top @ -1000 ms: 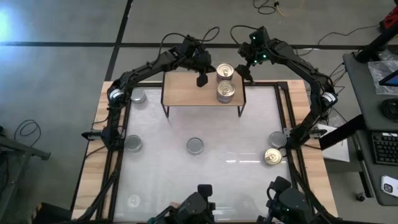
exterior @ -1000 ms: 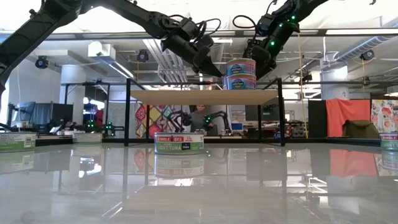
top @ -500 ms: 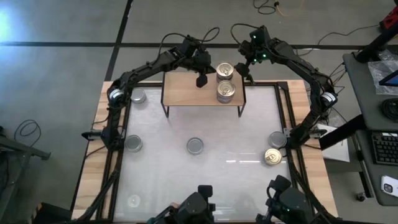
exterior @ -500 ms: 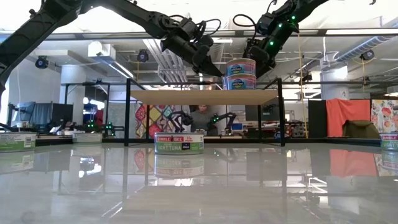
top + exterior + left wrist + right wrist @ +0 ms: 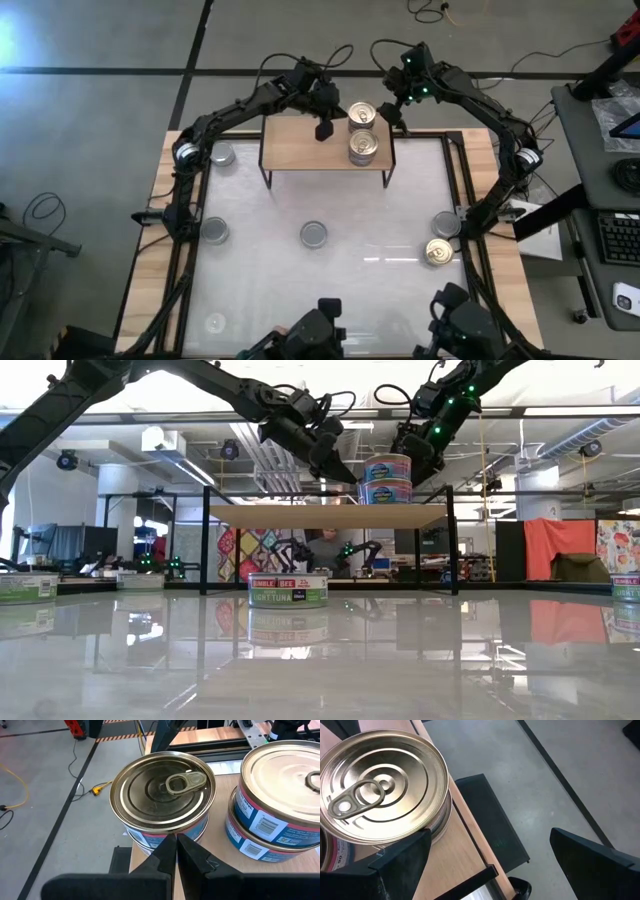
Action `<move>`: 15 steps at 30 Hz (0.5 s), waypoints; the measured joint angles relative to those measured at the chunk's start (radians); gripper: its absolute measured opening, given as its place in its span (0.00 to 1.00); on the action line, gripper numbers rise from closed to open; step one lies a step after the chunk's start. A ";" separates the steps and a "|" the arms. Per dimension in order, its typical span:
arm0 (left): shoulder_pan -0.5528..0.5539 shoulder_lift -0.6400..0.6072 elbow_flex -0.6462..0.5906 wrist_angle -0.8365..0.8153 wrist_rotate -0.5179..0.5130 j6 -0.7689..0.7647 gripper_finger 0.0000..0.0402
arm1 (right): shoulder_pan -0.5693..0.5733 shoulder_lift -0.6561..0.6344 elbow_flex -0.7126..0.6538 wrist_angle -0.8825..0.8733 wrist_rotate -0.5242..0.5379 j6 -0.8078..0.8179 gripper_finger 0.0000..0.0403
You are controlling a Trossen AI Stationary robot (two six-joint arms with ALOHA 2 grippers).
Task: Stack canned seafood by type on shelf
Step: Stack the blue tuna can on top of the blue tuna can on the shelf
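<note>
Standing at the back of the table [image 5: 470, 300], the shelf [image 5: 300, 150] is seen carrying gold-topped tins [image 5: 363, 146] stacked toward its right end. Left of the stack, the left claw [image 5: 325, 129] is held pinched together. Right of the stack, the right claw [image 5: 395, 118] is spread wide, gripping nothing.

This is a robotics lab in an open industrial hall. Past the far edge of the table [image 5: 165, 180] I see exposed ceiling ducts [image 5: 265, 460], black metal frames [image 5: 150, 500] and another small robot arm [image 5: 358, 552] lit with green lights, with a person [image 5: 322, 550] seated behind it. The floor is bare grey concrete [image 5: 90, 110] with loose cables [image 5: 40, 208], and a desk with a keyboard [image 5: 617, 235] stands off the table's right edge.
</note>
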 joint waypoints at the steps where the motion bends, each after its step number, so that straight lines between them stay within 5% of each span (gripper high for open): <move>1: 0.000 0.000 0.000 -0.001 0.000 0.002 0.00 | 0.000 0.000 0.000 0.000 0.000 -0.001 0.99; 15: -0.003 -0.079 0.000 -0.184 -0.002 0.045 0.00 | 0.000 -0.009 0.040 -0.033 0.000 -0.030 0.99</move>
